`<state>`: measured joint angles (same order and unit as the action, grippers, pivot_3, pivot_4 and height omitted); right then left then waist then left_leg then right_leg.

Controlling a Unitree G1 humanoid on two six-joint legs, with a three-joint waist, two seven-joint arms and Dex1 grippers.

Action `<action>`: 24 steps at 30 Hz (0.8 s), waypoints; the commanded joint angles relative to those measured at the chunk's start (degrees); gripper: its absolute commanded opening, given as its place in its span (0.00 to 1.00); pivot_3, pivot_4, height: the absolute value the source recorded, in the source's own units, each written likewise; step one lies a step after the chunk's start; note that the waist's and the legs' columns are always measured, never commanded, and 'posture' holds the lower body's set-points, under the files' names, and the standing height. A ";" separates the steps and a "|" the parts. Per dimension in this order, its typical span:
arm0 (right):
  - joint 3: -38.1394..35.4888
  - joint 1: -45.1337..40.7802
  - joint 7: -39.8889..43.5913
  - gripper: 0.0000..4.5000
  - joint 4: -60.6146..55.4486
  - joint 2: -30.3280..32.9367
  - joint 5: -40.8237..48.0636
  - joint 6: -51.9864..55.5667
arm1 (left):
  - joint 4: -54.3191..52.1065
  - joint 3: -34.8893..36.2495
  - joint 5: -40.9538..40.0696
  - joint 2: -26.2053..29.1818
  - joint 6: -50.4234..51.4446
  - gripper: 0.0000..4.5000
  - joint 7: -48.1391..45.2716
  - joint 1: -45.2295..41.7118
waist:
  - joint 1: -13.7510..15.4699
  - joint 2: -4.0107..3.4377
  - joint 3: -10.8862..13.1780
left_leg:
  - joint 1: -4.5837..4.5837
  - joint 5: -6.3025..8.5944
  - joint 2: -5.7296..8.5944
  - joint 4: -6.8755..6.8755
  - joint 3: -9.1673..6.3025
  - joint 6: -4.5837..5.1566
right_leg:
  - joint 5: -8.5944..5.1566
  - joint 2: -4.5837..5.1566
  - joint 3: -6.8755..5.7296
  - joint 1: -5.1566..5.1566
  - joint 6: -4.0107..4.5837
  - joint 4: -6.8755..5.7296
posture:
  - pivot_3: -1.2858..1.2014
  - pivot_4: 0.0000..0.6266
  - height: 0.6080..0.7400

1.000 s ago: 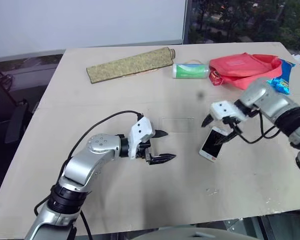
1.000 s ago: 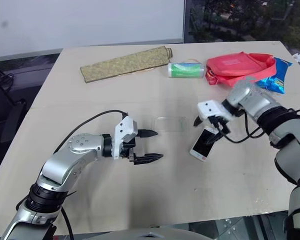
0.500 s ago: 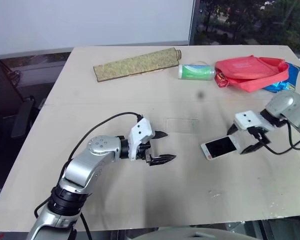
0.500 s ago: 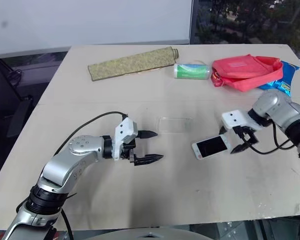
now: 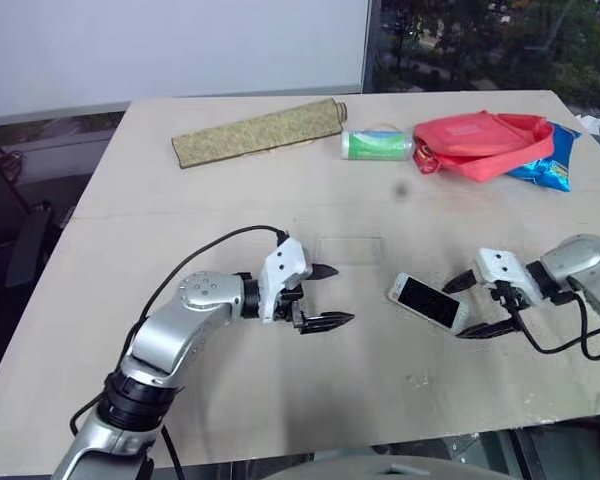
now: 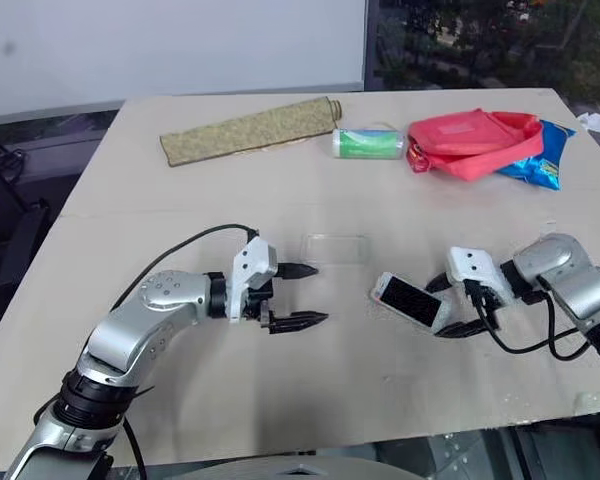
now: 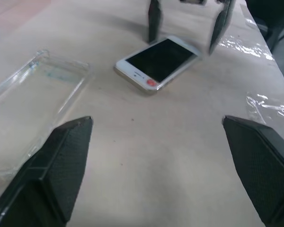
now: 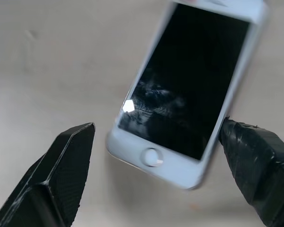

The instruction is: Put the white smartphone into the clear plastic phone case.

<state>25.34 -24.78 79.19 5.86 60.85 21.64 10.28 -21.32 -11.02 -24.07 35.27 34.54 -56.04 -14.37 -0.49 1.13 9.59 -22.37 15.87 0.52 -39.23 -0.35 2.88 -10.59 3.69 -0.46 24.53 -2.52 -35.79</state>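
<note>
Two hazards apply. The white smartphone (image 5: 427,301) lies flat on the table (image 5: 280,200), close to the clear plastic phone case (image 5: 351,248), so a grasp on its thin edges may slip. The nearly invisible case may slide under pressure. Right gripper (image 5: 477,305): jaws wide, straddling the phone's end, holding nothing. Left gripper (image 5: 325,295): jaws wide, empty, beside the case.

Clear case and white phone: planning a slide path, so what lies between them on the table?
Only bare tabletop lies between the clear case and the white phone, seen in the left wrist view.
</note>
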 commanded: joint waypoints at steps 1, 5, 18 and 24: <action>-2.62 5.87 -3.44 0.99 -6.18 -1.36 1.10 5.73 | -1.52 0.77 -0.97 0.39 -0.68 1.00 -0.42 -0.05 | 0.19 0.01 -0.01 | 0.01 0.00 -0.02 -0.01 0.00 0.00 | -0.01 -0.05 0.01 0.00 0.00 -0.02 | 0.52 0.24 1.00; -7.69 11.25 -10.89 0.99 -11.96 -5.05 0.23 9.78 | -0.65 0.37 -1.01 0.46 -0.91 1.00 -1.04 -0.98 | -0.17 0.04 -0.02 | 0.00 0.00 -0.07 0.00 0.03 0.00 | -0.02 -0.23 0.02 0.01 0.02 -0.01 | 0.52 0.24 1.00; -17.94 22.22 -34.22 0.99 -30.29 -17.13 -1.80 25.71 | -0.25 0.21 -1.00 0.79 -1.08 1.00 -2.28 -1.36 | -0.37 0.19 -0.01 | 0.71 0.00 -0.87 -0.01 0.16 -0.01 | 0.02 -1.45 0.33 -0.28 0.15 -0.02 | 0.52 0.24 1.00; -18.49 28.49 -43.40 0.99 -34.16 -21.91 -7.37 25.41 | -0.07 -0.09 -1.06 0.61 -1.43 1.00 -2.67 -1.62 | -0.31 0.18 -0.02 | 0.54 0.00 -0.93 0.03 0.32 -0.02 | 0.02 -1.55 0.52 0.02 0.20 -0.06 | 0.52 0.24 1.00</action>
<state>6.75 2.74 37.81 -28.19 39.20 15.81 35.42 -20.66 -11.38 -24.39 35.81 34.19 -58.22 -15.48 -0.81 1.30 9.57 -21.83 15.87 -0.40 -39.21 0.00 2.87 -10.57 2.15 0.09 24.55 -2.33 -35.86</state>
